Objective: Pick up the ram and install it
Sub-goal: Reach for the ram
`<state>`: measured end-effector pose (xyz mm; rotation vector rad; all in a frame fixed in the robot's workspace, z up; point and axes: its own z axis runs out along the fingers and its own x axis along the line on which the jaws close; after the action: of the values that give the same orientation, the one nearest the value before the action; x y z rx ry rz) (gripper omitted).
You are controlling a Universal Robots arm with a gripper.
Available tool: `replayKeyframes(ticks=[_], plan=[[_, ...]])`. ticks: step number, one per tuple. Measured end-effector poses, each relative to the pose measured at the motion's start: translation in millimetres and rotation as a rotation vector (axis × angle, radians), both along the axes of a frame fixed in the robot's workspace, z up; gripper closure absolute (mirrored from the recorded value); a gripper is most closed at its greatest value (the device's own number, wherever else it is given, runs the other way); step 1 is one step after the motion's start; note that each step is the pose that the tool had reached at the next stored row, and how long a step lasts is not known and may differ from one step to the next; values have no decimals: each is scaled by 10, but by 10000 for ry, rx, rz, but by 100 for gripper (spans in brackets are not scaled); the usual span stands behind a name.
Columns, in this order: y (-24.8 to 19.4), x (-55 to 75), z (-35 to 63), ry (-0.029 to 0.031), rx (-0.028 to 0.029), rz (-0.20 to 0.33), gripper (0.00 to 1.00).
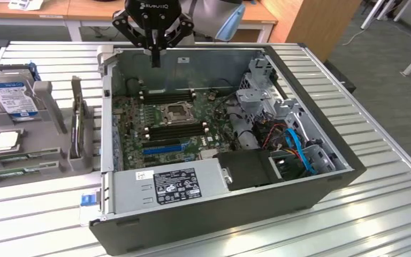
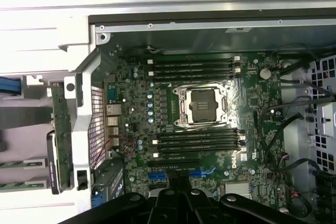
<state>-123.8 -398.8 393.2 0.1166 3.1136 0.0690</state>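
Gripper (image 1: 155,62) hangs with its fingers pinched together on nothing, right over the motherboard in the open case (image 1: 107,134). Loads of room above the board (image 1: 130,120) and the black slots (image 1: 177,128), but cables (image 1: 295,144) crowd the exterior view's right and the PSU (image 1: 169,184) covers the near end. The ram (image 1: 13,157) lies in a grey rack (image 1: 48,101) outside the case on the exterior view's left, well apart from the gripper, partly cut off at the frame edge

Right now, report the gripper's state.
Gripper: fingers closed, holding nothing, above the open computer case.
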Motion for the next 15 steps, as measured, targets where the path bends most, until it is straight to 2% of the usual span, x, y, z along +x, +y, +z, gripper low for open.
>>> replayKeyframes(ticks=[15], plan=[[0,-189,0,1,-1,0,90]])
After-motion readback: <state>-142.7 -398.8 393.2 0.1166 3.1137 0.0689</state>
